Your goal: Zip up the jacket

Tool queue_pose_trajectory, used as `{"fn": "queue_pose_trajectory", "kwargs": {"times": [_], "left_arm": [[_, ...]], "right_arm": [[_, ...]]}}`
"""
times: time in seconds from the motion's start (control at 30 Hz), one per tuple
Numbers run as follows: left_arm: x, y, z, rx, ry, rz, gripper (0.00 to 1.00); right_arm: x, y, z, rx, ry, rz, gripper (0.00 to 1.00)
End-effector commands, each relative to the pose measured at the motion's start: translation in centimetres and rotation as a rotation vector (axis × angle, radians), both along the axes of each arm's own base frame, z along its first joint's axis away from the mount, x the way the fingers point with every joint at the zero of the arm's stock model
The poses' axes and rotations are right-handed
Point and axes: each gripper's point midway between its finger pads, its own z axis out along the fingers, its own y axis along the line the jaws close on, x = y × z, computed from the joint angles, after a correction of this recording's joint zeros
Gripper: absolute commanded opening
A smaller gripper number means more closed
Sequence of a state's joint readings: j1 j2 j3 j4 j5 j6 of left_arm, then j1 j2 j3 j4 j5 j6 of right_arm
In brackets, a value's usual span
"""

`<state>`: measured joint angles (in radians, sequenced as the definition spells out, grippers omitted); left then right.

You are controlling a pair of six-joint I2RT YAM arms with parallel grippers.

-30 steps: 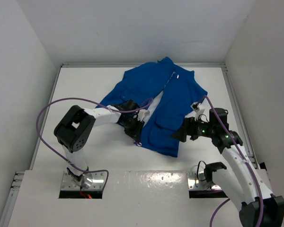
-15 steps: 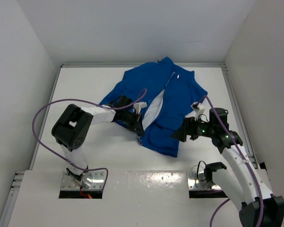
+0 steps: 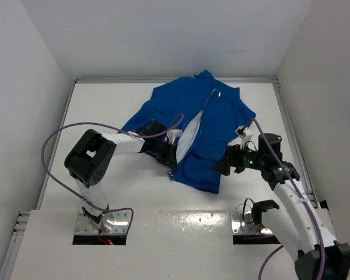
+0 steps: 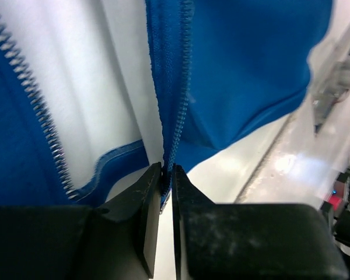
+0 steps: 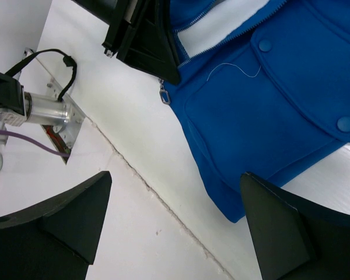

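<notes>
Left wrist view: the left gripper (image 4: 166, 173) is closed to a narrow slit, with the bottom end of one zipper row (image 4: 178, 105) of the jacket (image 4: 251, 64) pinched in it. White lining (image 4: 105, 87) is exposed beside that row. The right gripper (image 5: 175, 181) is held wide open near the jacket's lower edge, by a flap pocket (image 5: 268, 111). The jacket is spread on the table (image 3: 105, 105), unzipped at the bottom, collar toward the far edge.
</notes>
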<state>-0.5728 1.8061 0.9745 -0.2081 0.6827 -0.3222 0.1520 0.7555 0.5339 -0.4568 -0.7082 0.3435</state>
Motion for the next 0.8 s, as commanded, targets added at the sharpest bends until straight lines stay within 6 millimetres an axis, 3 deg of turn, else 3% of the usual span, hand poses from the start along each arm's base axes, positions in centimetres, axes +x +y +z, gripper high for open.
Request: {"fn": "queue_pose_trajectory", "kwargs": {"times": [0.0, 0.07, 0.13, 0.2, 0.23, 0.27, 0.33, 0.37, 0.4, 0.43, 0.47, 0.5, 0.53, 0.6, 0.77], "left_arm": [[-0.7, 1.1, -1.2, 0.072, -0.001, 0.000, 0.19], [-0.7, 1.1, -1.2, 0.072, -0.001, 0.000, 0.17], [-0.9, 0.7, -0.8, 0.043, 0.003, -0.014, 0.02], [-0.6, -0.5, 1.0, -0.042, -0.025, -0.047, 0.00], [-1.1, -1.3, 3.0, -0.151, 0.002, -0.088, 0.00], [-0.2, -2.0, 4.8, -0.261, -0.052, -0.105, 0.00], [-1.5, -3.2, 10.1, -0.464, -0.040, -0.151, 0.00], [-0.2, -4.3, 13.8, -0.595, -0.193, -0.178, 0.00], [-0.4, -4.6, 16.4, -0.660, -0.117, -0.120, 0.00], [-1.0, -5.1, 18.2, -0.721, -0.116, -0.106, 0.00], [-1.8, -5.8, 22.0, -0.862, -0.229, -0.154, 0.00], [-2.8, -5.9, 23.7, -0.925, -0.221, -0.160, 0.00], [-3.6, -6.3, 24.8, -0.966, -0.127, -0.142, 0.00], [-5.2, -7.2, 24.9, -1.029, -0.049, -0.149, 0.00], [-5.1, -7.3, 23.5, -1.120, 0.074, -0.064, 0.00]], "right_arm": [[0.5, 0.1, 1.3, 0.005, -0.054, 0.009, 0.91], [0.6, 0.1, 1.4, 0.006, -0.056, 0.008, 0.91], [0.7, 0.1, 1.4, 0.005, -0.057, 0.008, 0.91], [0.7, 0.1, 1.4, 0.001, -0.066, 0.014, 0.91], [0.6, 0.0, 1.3, -0.001, -0.060, 0.015, 0.91], [0.6, 0.1, 1.3, -0.002, -0.064, 0.016, 0.91], [0.5, 0.1, 1.4, -0.001, -0.075, 0.018, 0.92], [0.6, 0.1, 1.7, 0.008, -0.088, 0.021, 0.92], [0.5, 0.2, 1.9, 0.011, -0.093, 0.021, 0.92], [0.6, 0.3, 2.2, 0.028, -0.100, 0.019, 0.92], [0.5, 0.4, 2.4, 0.034, -0.107, 0.020, 0.93], [0.5, 0.5, 2.6, 0.046, -0.107, 0.016, 0.93], [0.5, 0.6, 2.6, 0.064, -0.107, 0.017, 0.93], [0.4, 1.0, 2.7, 0.107, -0.094, 0.010, 0.92], [0.1, 1.5, 2.3, 0.157, -0.038, 0.003, 0.83]]}}
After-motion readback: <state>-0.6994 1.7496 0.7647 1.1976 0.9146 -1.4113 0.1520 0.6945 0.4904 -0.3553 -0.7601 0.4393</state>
